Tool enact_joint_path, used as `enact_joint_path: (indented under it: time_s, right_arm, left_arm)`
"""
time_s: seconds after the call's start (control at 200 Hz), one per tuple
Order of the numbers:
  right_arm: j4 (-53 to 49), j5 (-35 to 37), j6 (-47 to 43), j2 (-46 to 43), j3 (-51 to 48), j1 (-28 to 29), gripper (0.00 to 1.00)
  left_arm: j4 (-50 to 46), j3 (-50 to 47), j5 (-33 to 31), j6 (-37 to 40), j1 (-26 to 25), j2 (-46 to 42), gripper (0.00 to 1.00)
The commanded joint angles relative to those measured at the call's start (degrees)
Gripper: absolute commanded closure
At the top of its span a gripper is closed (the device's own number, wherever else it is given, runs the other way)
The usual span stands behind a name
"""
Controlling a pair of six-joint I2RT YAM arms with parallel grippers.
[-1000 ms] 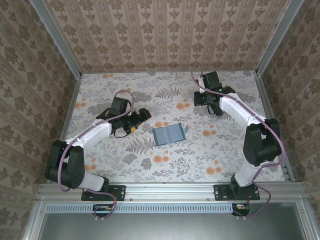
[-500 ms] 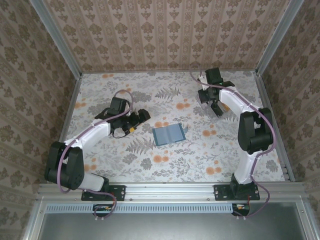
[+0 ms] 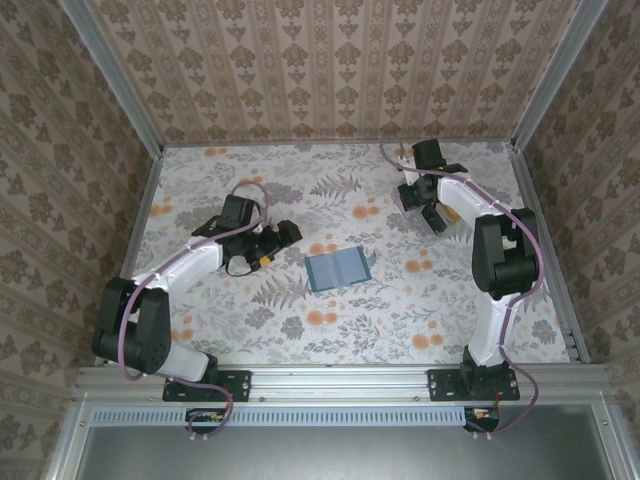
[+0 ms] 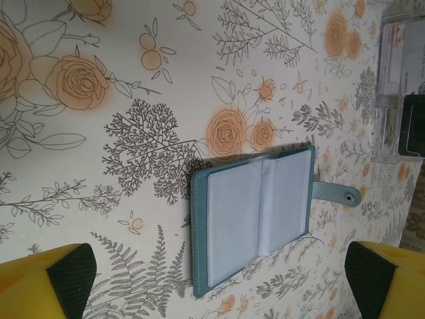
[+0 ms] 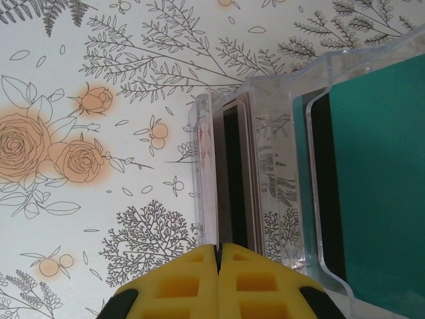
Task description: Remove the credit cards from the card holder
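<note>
While the wallet (image 3: 337,270) lies open and flat near the middle of the tabletop (image 3: 300,340), a little toward the near edge, neither arm touches it. Its slate-blue cover faces down and its two panels face up, with pale whitish-lilac cards (image 4: 232,219) sitting in them; how many I cannot tell. A strap (image 4: 335,194) with a snap sticks out from one short side of the wallet and lies flat on the tabletop. The left gripper (image 3: 283,233) hangs just beside the wallet, on the side of the left edge, its jaws spread wide with nothing between them. In the left wrist view its yellow, dark-padded fingertips (image 4: 56,279) stand at either side, with the wallet beyond the gap. The right gripper (image 3: 437,218) is well apart from the wallet, toward the far right corner, its yellow fingers (image 5: 172,289) pressed together with no gap and nothing pinched. Just beyond its tips is a clear plastic stand (image 5: 285,166) with upright slots. A teal card (image 5: 378,186) fills one slot, and a pale card (image 5: 211,179) with a dark card (image 5: 236,179) beside it stands in the next; whether the tips touch the stand I cannot tell
</note>
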Motion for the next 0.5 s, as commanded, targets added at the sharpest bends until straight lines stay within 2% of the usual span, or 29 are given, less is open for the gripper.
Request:
enact_joint_path:
  time_s: [0.0,0.2,0.495]
  right_arm:
    - [-2.3,-0.2,-1.5,1.0,1.7,-0.6,1.00]
    - [-2.5,0.0,-1.3,1.7,2.2,-0.7,0.99]
    - [-2.6,-0.1,0.1,1.4,2.8,-0.6,0.84]
  left_arm:
    - [-0.3,1.3,1.4,1.6,0.4,1.0,0.00]
    - [-0.2,1.3,1.7,1.6,0.4,1.2,0.00]
    - [-0.1,1.1,2.0,1.6,0.4,0.9,0.00]
